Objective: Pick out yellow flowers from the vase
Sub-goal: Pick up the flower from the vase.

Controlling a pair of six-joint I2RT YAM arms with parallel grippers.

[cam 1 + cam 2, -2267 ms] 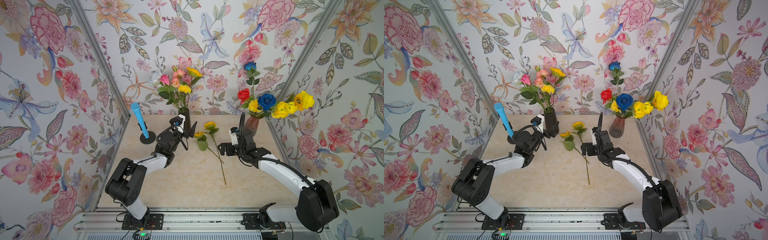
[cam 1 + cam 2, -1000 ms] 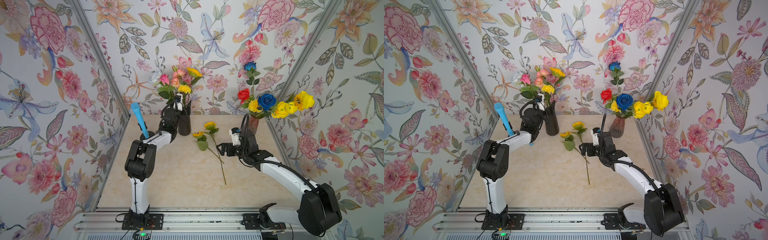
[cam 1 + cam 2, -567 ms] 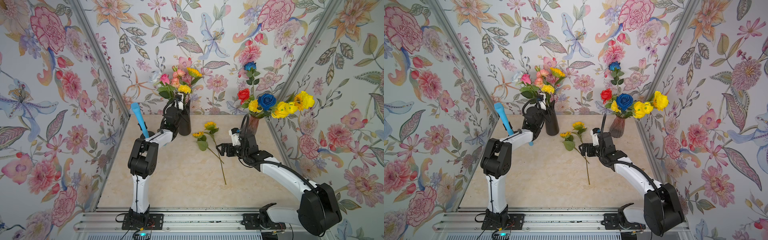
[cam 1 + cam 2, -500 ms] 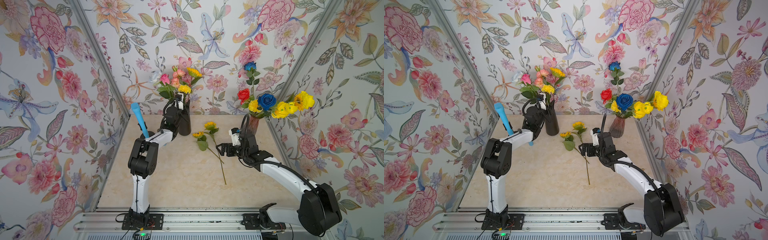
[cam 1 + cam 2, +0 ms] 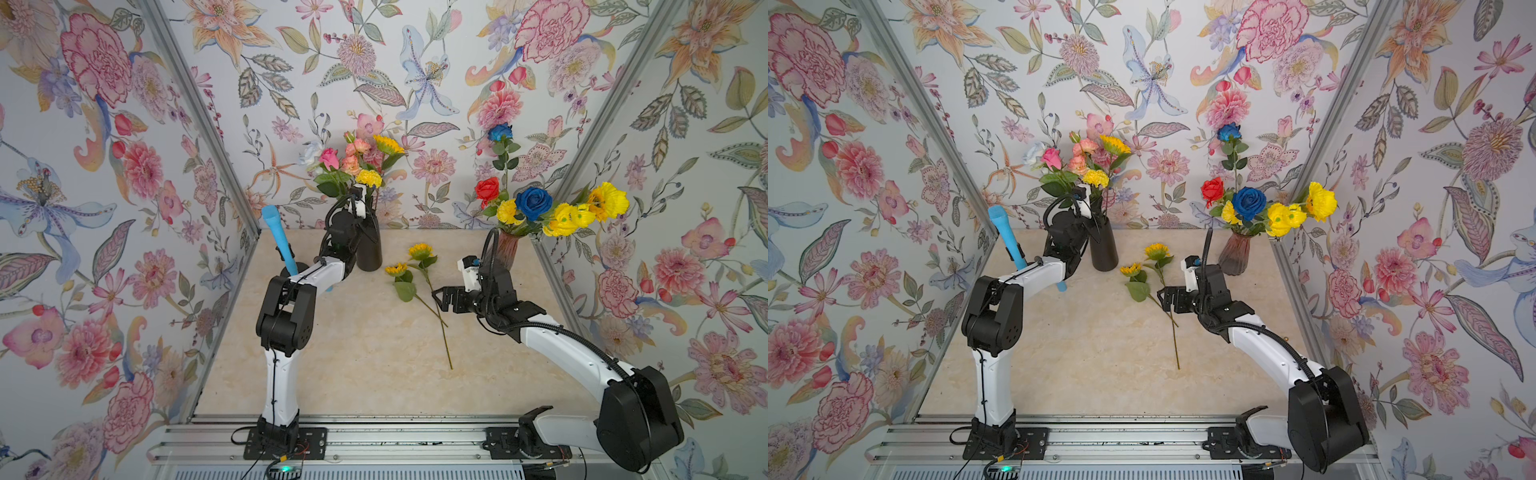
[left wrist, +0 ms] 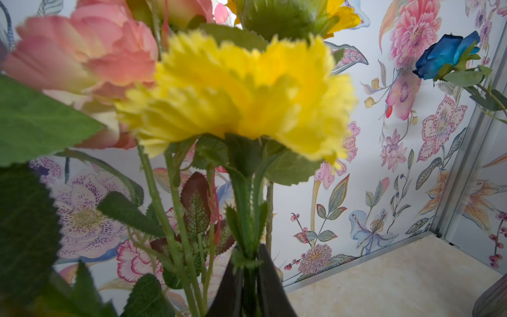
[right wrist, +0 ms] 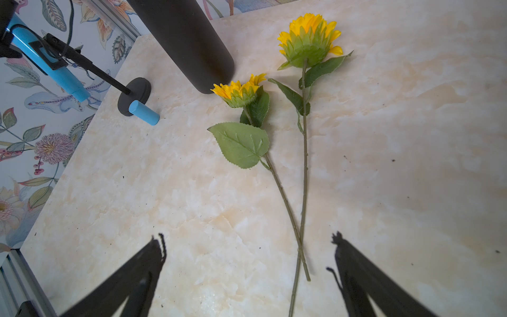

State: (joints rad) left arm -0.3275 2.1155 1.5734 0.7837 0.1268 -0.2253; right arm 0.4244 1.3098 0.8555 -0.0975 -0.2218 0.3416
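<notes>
Now my left end effector (image 6: pixel 248 277) is pinched shut on the thin green stem (image 6: pixel 244 219) of the ruffled yellow pompom flower (image 6: pixel 241 93), just above the tall matte-black vase (image 5: pixel 369 249) left of centre in both top views. The stem runs straight up from the grip, so I'd pull upward. The right end effector (image 7: pixel 248 240) gapes empty over two yellow sunflowers (image 7: pixel 308 38) lying on the marbled beige bench (image 5: pixel 353 353); no readable writing.

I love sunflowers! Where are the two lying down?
In both top views the two sunflowers lie flat on the table, between the black vase and the glass vase, with their stems reaching the open right gripper.
</notes>
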